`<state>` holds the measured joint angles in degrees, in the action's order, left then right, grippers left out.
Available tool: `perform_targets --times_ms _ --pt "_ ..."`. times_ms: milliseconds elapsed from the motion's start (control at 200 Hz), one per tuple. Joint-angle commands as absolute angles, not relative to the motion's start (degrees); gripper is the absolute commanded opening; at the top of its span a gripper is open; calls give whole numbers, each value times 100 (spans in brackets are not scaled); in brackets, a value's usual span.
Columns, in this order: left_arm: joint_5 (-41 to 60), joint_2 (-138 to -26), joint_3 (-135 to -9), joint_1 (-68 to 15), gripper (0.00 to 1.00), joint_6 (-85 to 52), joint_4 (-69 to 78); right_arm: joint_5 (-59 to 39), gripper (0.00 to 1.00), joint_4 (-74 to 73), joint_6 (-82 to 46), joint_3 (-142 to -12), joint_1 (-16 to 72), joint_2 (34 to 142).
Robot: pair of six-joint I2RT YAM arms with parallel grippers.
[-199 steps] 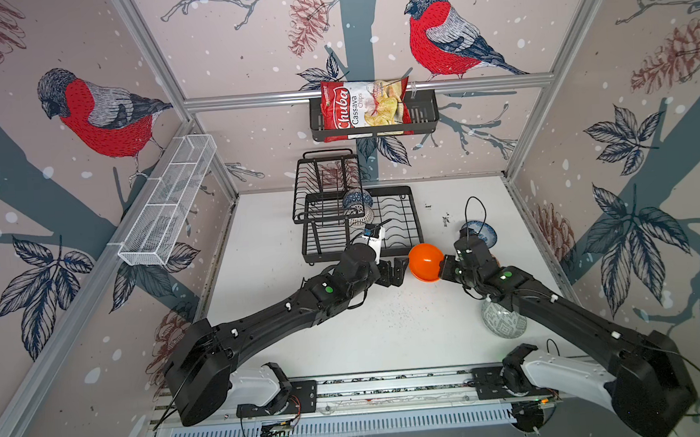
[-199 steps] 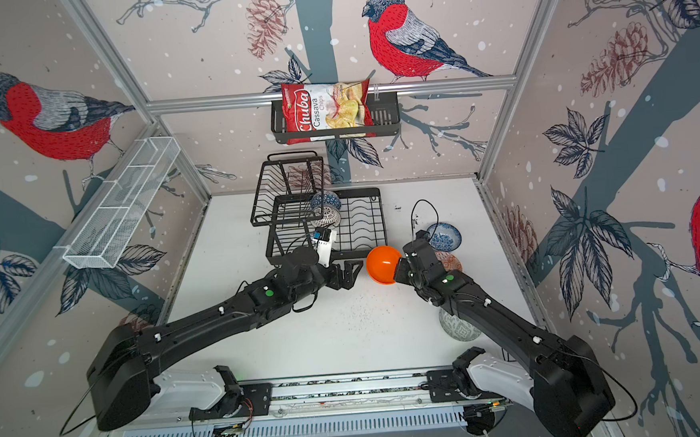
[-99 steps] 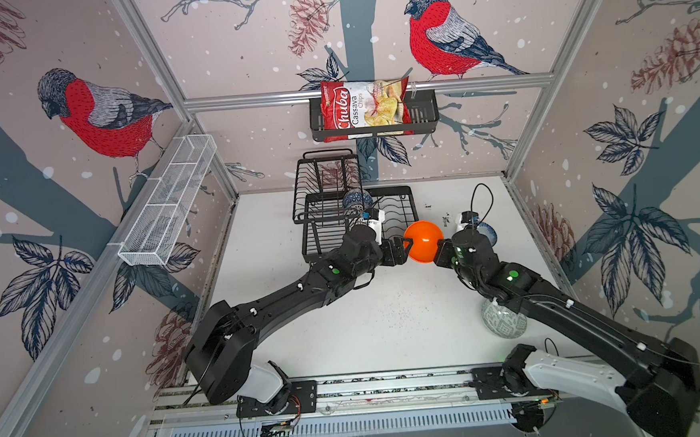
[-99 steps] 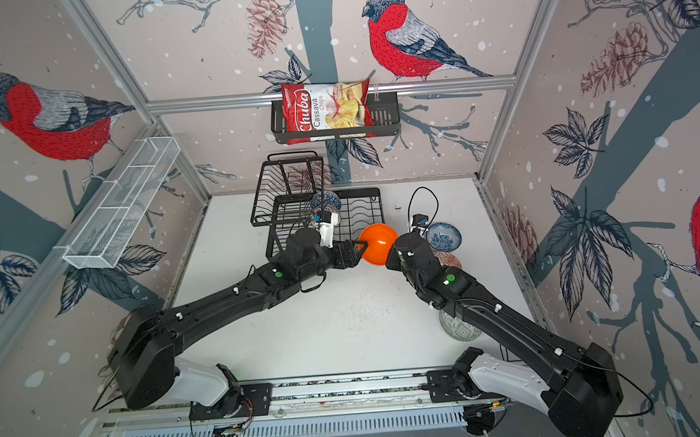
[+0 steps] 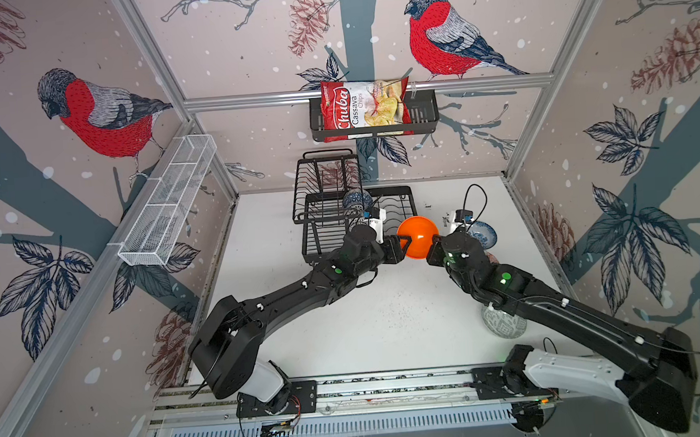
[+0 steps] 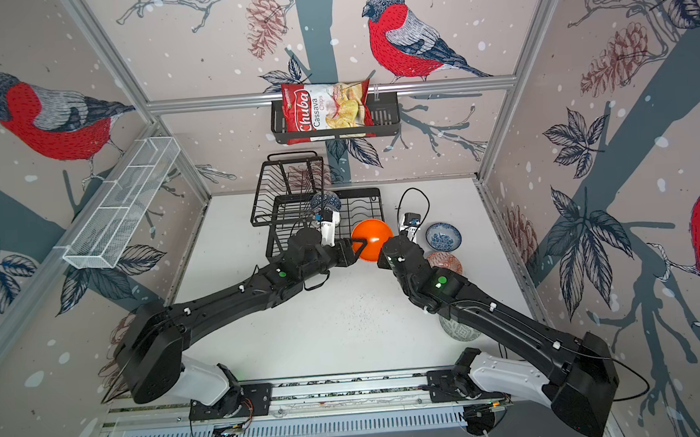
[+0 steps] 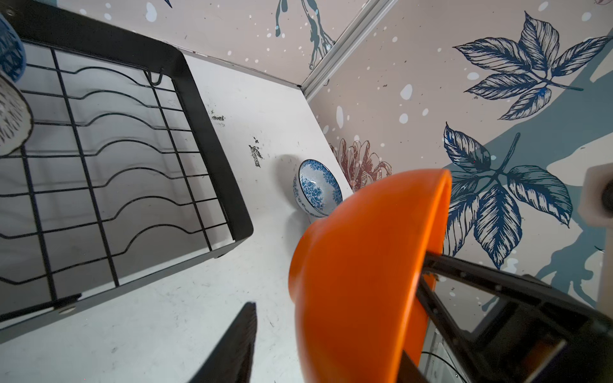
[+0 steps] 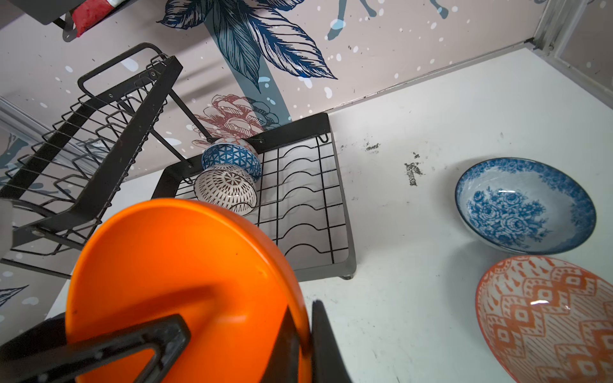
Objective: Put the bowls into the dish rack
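The plain orange bowl [image 5: 418, 237] hangs tilted in the air off the front right corner of the dish rack [image 5: 305, 234]. My right gripper [image 8: 306, 348] is shut on its rim, one finger inside and one outside. On the opposite side my left gripper [image 7: 331, 338] straddles the rim, and a gap shows between its outer finger [image 7: 240, 335] and the bowl's wall. In the rack's base lean the dark blue geometric bowl [image 8: 232, 159] and the black-white radial bowl [image 8: 225, 190]. The blue-white floral bowl [image 8: 524, 205], the orange-white bowl [image 8: 547, 318] and the grey-green bowl [image 5: 504, 324] stand on the table at the right.
The rack's raised upper shelf [image 5: 325, 175] stands at its back left. A black basket with a chips bag [image 5: 364, 110] hangs on the back wall, and a white mesh basket [image 5: 168, 205] on the left wall. My right arm passes over the grey-green bowl.
Both grippers and the orange bowl have moved back toward the rack. The left gripper's jaws have narrowed around the bowl's rim.
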<state>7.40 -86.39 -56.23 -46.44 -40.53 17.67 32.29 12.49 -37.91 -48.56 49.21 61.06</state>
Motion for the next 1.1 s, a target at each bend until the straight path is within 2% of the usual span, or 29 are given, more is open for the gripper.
perform_targets --times_ms 0,145,280,400,470,625,760,1096 --pt "650 -8694 -5638 -4632 34 -4112 2153 3665 7 803 -3849 -4837 5080 6062" --pt "714 -8762 -5642 -4631 27 -4191 2248 3823 8 789 -3863 -4814 5195 6090" --pt "747 -8804 -5643 -4636 15 -4219 2276 3841 10 774 -3945 -4752 5219 6084" --pt "747 -8815 -5643 -4634 8 -4234 2279 3852 16 781 -3999 -4715 5228 6082" --pt "721 -8815 -5642 -4632 0 -4211 2281 3834 20 778 -3990 -4727 5227 6082" --pt "622 -8807 -5675 -4631 0 -4163 2236 3824 24 787 -3964 -4738 5229 6041" --pt "474 -8756 -5685 -4632 0 -4105 2215 3823 34 790 -3930 -4736 5220 5996" --pt "182 -8750 -6033 -4629 0 -3916 2034 3673 48 707 -3863 -4806 5182 5803"
